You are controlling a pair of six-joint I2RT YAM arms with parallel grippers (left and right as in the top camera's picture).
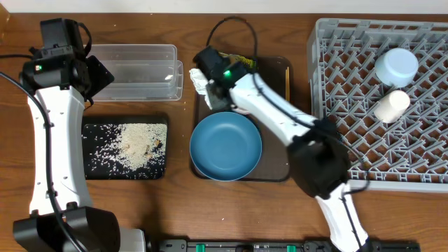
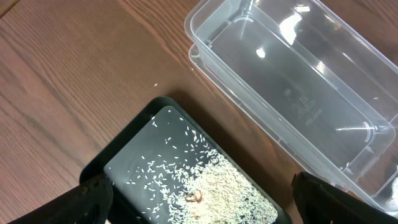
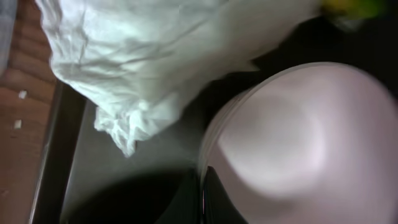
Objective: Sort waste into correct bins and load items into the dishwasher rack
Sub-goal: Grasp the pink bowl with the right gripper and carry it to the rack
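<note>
In the right wrist view my right gripper is shut on the rim of the pale pink bowl, next to the crumpled white napkin and a bit of the yellow-green wrapper. Overhead, that gripper is over the back of the brown tray, behind the dark-blue dish; the arm hides the pink bowl. My left gripper is open and empty above the black tray of rice crumbs, beside the empty clear tub. The grey rack holds the light-blue bowl and the cream cup.
The brown serving tray lies between the black tray and the rack. The clear tub stands behind the black tray. Thin sticks lie along the brown tray's right edge.
</note>
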